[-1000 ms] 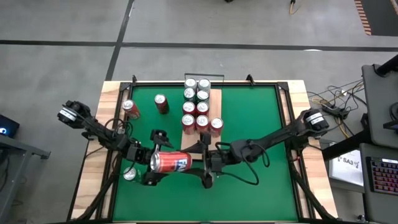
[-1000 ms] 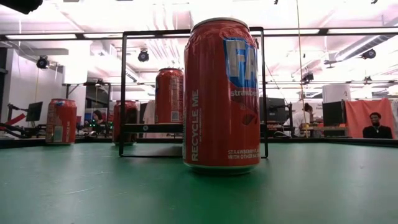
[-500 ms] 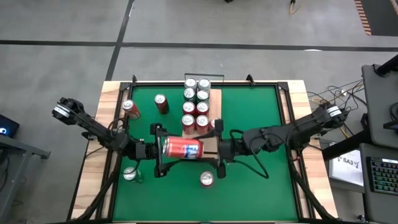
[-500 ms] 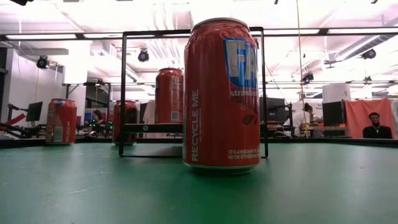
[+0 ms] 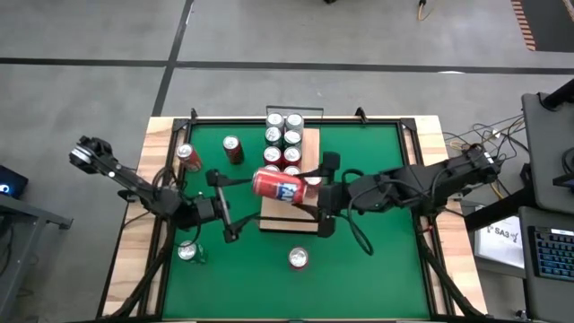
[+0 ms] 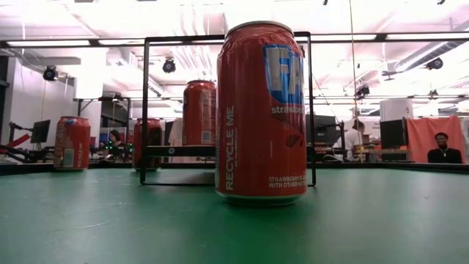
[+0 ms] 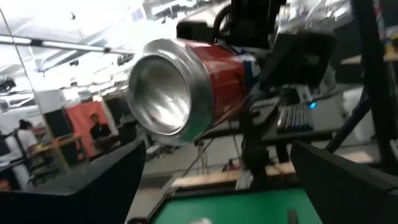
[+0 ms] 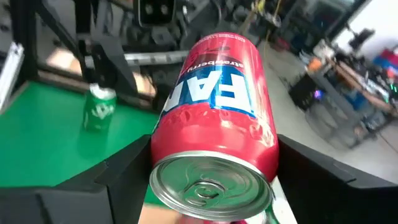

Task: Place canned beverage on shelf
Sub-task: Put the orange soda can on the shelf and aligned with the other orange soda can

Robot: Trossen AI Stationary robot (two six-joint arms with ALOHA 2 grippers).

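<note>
Right claw (image 5: 314,199): grasping the red can (image 5: 279,187) at its top end.
Left claw (image 5: 221,208): released, fingers spread, just off the can's base.
Can axis: lying sideways, running claw to claw, raised over the shelf's near end.
Shelf (image 5: 309,145): directly below and beyond, already stocked at the far end.
Nearer arm: right.

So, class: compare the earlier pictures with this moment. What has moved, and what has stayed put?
The red can, lying sideways, has travelled from the mat's near-left up over the shelf. The right claw now carries it; the left claw has let go and stands open behind. The cans on the shelf and mat have stayed put.
</note>
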